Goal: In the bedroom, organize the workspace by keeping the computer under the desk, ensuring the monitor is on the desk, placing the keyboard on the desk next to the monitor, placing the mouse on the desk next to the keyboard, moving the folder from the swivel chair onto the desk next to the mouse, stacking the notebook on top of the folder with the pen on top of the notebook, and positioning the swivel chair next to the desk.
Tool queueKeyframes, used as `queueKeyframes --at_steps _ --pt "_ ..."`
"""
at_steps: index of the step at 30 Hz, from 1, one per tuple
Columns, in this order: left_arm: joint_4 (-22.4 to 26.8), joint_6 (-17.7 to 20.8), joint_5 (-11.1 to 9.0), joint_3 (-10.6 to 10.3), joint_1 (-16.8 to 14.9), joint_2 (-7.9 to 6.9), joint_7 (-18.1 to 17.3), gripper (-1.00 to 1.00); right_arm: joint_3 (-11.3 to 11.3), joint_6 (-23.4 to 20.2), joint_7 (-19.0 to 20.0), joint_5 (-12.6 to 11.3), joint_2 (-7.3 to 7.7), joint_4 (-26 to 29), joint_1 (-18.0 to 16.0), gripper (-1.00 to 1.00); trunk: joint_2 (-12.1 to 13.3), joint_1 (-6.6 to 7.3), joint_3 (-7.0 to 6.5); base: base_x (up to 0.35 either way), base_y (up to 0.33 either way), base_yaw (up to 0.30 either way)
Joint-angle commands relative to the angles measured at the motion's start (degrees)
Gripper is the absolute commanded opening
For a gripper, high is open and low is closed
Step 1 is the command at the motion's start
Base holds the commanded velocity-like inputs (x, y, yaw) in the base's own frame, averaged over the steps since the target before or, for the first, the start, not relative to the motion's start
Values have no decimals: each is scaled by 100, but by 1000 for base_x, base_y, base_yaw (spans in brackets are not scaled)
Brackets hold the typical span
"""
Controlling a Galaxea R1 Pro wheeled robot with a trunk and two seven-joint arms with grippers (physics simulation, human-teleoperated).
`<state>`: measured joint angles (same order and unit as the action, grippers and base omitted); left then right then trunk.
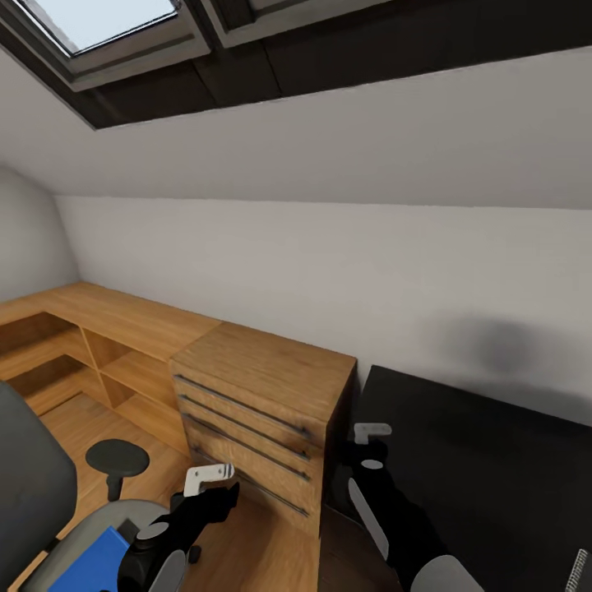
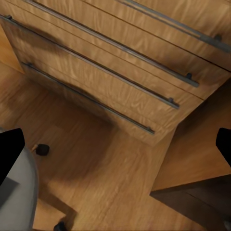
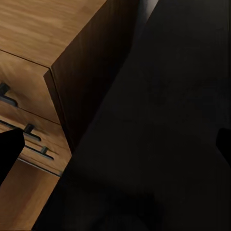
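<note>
Down low, both grippers, left (image 1: 215,474) and right (image 1: 372,433), hang spread and empty. One blue folder (image 1: 92,563) lies on the swivel chair (image 1: 33,485); one wooden four-drawer chest (image 1: 261,411) stands beside the black desk (image 1: 485,469).

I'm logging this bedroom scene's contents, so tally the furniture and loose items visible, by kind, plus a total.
Swivel chair: 1
Desk: 1
Wooden drawer chest: 1
Wooden shelf unit: 1
Folder: 1
Notebook: 1
Total: 6
</note>
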<state>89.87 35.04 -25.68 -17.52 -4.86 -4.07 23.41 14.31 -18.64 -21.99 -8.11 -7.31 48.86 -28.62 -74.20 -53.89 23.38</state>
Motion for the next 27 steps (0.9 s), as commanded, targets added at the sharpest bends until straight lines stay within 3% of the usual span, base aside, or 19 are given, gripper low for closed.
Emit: queueKeyframes --at_steps 1,13,27 --pt "4 10 -60 -14 -6 -6 59 100 11 -14 -50 -59 9 5 -7 100 -46 -23 25 0 0 0" --pt "-4 10 -56 -14 -6 -6 59 100 -41 307 -42 -67 173 -749 -62 100 -527 -286 241 0 0 0" --pt "-4 11 -60 -12 -6 -6 56 100 -43 344 -42 -67 177 -790 -65 100 -527 -286 241 0 0 0"
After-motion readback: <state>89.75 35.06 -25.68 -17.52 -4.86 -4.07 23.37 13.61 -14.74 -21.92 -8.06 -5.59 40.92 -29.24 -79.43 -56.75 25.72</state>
